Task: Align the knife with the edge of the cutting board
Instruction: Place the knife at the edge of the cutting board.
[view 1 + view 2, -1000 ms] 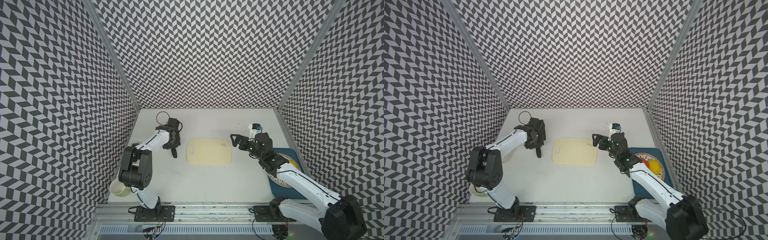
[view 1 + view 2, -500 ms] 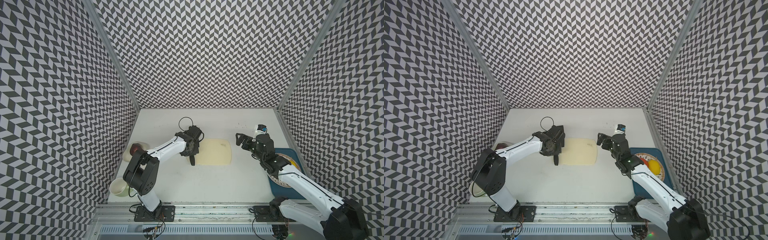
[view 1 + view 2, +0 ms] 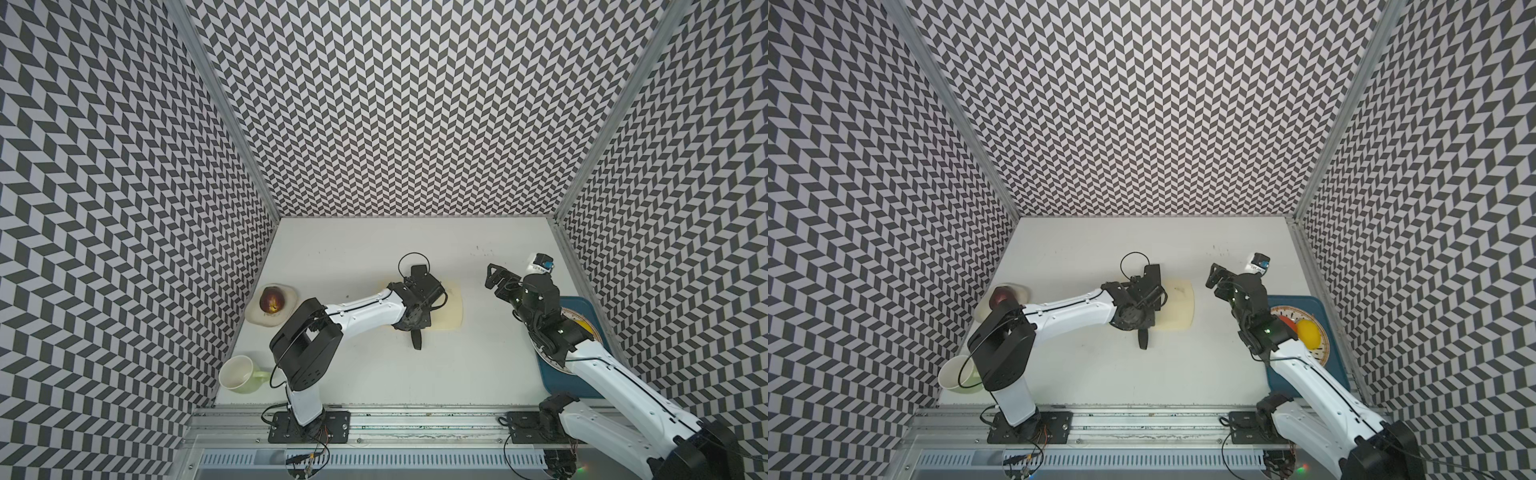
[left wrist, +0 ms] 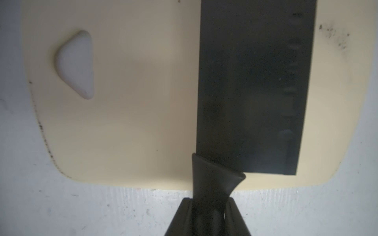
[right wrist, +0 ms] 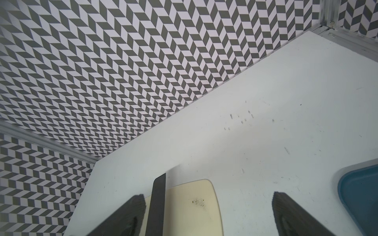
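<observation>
Left gripper [image 4: 208, 204] clamped on the knife [image 4: 253, 85] handle, blade over the cutting board [image 4: 133, 112], handle poking off at six o'clock. Right gripper [image 3: 494, 277] gapes empty, off at two o'clock.

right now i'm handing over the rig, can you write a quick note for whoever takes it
Left gripper: shut on the knife handle.
Right gripper: open, empty, beside the board.
Knife: blade over the board, between its middle and the end away from the hole; handle past the long edge.
Done: knife gripped, over the board.
Left: line it up with a board edge, release.
</observation>
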`<move>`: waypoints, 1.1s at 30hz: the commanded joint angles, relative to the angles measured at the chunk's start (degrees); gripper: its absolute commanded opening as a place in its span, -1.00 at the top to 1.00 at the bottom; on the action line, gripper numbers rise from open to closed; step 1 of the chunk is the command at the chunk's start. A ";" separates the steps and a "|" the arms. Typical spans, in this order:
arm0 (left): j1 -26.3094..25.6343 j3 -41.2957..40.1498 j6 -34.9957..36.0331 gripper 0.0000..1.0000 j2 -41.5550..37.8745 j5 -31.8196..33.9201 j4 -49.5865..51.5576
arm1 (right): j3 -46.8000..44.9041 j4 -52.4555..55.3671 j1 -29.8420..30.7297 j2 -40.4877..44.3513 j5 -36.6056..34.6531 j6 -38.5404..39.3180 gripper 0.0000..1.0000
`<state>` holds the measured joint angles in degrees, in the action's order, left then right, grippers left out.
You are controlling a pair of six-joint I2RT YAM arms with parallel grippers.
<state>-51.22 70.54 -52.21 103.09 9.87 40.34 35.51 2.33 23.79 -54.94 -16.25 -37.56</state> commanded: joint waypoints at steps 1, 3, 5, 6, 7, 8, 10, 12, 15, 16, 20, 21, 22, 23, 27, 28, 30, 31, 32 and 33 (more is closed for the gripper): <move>-1.61 1.81 -2.86 0.68 1.01 2.24 -2.33 | -0.21 -2.05 -0.29 -0.52 3.04 0.70 -0.99; -2.69 1.77 -3.56 0.68 1.42 2.34 -2.77 | -0.05 -1.45 -0.29 -0.26 6.59 1.21 -0.99; -3.40 1.82 -3.54 0.68 1.85 2.56 -3.17 | -0.23 1.83 -0.27 1.08 10.32 1.17 -0.99; -3.51 1.92 -3.43 0.68 2.14 2.68 -3.01 | -0.83 2.03 -0.27 1.59 11.45 1.28 -0.99; -3.53 2.00 -3.29 0.68 2.27 2.75 -2.99 | -1.90 1.91 -0.27 2.68 13.02 1.34 -0.99; -3.60 2.09 -3.26 0.68 2.30 2.86 -2.84 | -3.62 1.69 -0.26 4.30 13.71 1.16 -0.99; -3.81 2.26 -3.49 0.68 2.06 3.09 -2.66 | -5.86 0.87 -0.30 6.52 13.90 0.96 -0.99; -4.17 2.67 -3.96 0.68 1.86 3.31 -2.74 | -7.79 0.35 -0.28 9.34 12.85 0.34 -0.99; -4.78 3.74 -4.34 0.68 2.46 3.27 -2.73 | -8.05 1.49 -0.32 11.31 10.87 0.25 -0.99; -4.91 3.92 -4.58 0.68 2.87 3.12 -2.77 | -7.94 1.62 -0.32 11.16 10.79 0.29 -0.99; -6.15 3.29 -6.25 0.68 3.69 2.17 -4.11 | -7.41 1.99 -0.31 10.29 11.21 0.32 -0.99; -6.44 2.93 -6.48 0.68 3.70 2.17 -4.58 | -7.39 2.11 -0.28 10.35 10.98 0.30 -0.99; -6.63 2.59 -6.77 0.68 3.70 2.25 -5.04 | -7.45 2.09 -0.30 10.52 10.88 0.30 -0.99; -6.84 2.51 -6.96 0.67 3.74 2.35 -5.28 | -7.53 2.02 -0.32 10.80 10.89 0.30 -0.99; -7.41 3.98 -7.10 0.67 5.24 2.15 -5.64 | -7.65 2.13 -0.31 11.34 10.72 0.30 -0.99; -7.67 4.54 -7.11 0.67 5.73 2.25 -5.47 | -7.60 2.15 -0.26 11.39 10.68 0.30 -0.99; -8.27 5.40 -7.19 0.66 6.71 2.52 -5.32 | -7.56 2.31 -0.31 11.55 10.63 0.20 -0.99; -8.54 5.54 -7.26 0.66 7.10 2.58 -5.32 | -7.56 2.33 -0.27 11.67 10.54 0.21 -0.99; -8.81 5.57 -7.36 0.66 7.39 2.77 -5.27 | -7.56 2.33 -0.30 11.69 10.46 0.21 -0.99; -8.95 5.50 -7.36 0.65 7.63 2.86 -5.31 | -7.56 2.44 -0.30 11.80 10.34 0.16 -0.99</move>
<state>-59.18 74.22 -59.07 110.32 11.14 36.64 27.16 5.69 23.70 -44.36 -5.13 -37.17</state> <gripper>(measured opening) 0.250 0.994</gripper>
